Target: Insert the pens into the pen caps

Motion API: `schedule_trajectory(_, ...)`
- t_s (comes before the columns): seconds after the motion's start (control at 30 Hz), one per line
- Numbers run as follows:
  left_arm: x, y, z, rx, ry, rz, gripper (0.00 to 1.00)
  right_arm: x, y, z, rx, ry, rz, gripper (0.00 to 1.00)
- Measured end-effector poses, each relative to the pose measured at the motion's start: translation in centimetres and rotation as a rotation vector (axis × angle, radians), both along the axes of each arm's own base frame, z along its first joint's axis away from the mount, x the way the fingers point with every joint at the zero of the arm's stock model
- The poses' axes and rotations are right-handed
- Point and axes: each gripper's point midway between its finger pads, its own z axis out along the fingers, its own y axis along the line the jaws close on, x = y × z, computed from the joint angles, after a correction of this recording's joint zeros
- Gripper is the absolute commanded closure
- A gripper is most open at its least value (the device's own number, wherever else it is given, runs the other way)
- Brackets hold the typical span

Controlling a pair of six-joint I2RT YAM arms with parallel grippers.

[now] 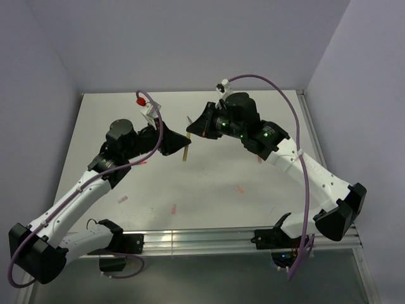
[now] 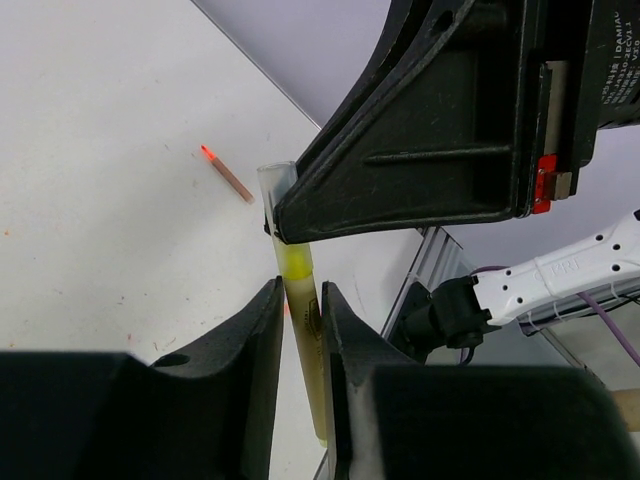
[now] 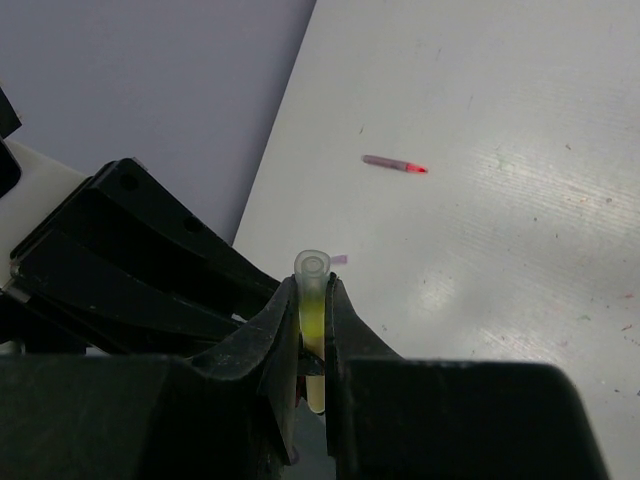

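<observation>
My left gripper [image 1: 182, 140] [image 2: 298, 290] is opening slightly around the yellow pen [image 1: 185, 152] [image 2: 303, 340], which hangs from the cap above the table. My right gripper [image 1: 192, 128] [image 3: 313, 285] is shut on the pale, see-through yellow cap [image 2: 274, 182] [image 3: 312, 267], which sits over the pen's upper end. The yellow tip shows through the cap. A dark pen with a red tip [image 3: 393, 163] lies on the table, and a red-tipped pen [image 2: 228, 172] shows in the left wrist view. A pale purple cap [image 3: 340, 259] peeks out behind the right fingers.
Small pieces lie on the white table [image 1: 253, 126]: a pink one [image 1: 123, 199], a red one [image 1: 174, 208], an orange one [image 1: 240, 189], and reddish ones [image 1: 142, 163] [image 1: 259, 158] near each arm. A metal rail [image 1: 209, 239] runs along the near edge.
</observation>
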Motion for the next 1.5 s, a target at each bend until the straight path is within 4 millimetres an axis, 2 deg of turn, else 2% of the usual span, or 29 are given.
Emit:
schedule_trajectory(0.17, 0.1, -0.1, -0.2, 0.002, 0.004, -0.003, 0.65, 0.1, -0.2, -0.2, -0.002, 0.013, -0.005, 1.0)
schedule_trajectory(0.7, -0.9, -1.5, -1.2, 0.017, 0.032, -0.073, 0.63, 1.4, -1.7, -0.8, -0.036, 0.019, -0.07, 1.0)
schedule_trajectory(0.97, -0.8, -2.0, -2.2, 0.031, 0.057, -0.087, 0.64, 2.0, -2.1, 0.6, -0.018, -0.007, -0.093, 1.0)
schedule_trajectory(1.07, -0.8, -2.1, -2.3, 0.033, 0.062, -0.088, 0.72, 2.0, -2.1, 0.7, -0.017, -0.008, -0.093, 1.0)
schedule_trajectory(1.1, -0.8, -2.1, -2.3, 0.032, 0.063, -0.088, 0.87, 2.0, -2.1, 0.7, -0.017, -0.008, -0.093, 1.0)
schedule_trajectory(1.13, -0.8, -2.1, -2.2, 0.029, 0.066, -0.089, 0.96, 2.0, -2.1, 0.7, -0.017, -0.009, -0.094, 1.0)
schedule_trajectory(1.17, -0.8, -2.0, -2.3, 0.029, 0.073, -0.082, 1.0, 2.0, -2.1, 0.7, -0.019, -0.012, -0.092, 1.0)
schedule_trajectory(1.5, -0.7, -1.7, -2.2, 0.035, 0.068, -0.064, 1.0, 1.3, -1.5, 0.9, -0.063, -0.138, -0.105, 1.0)
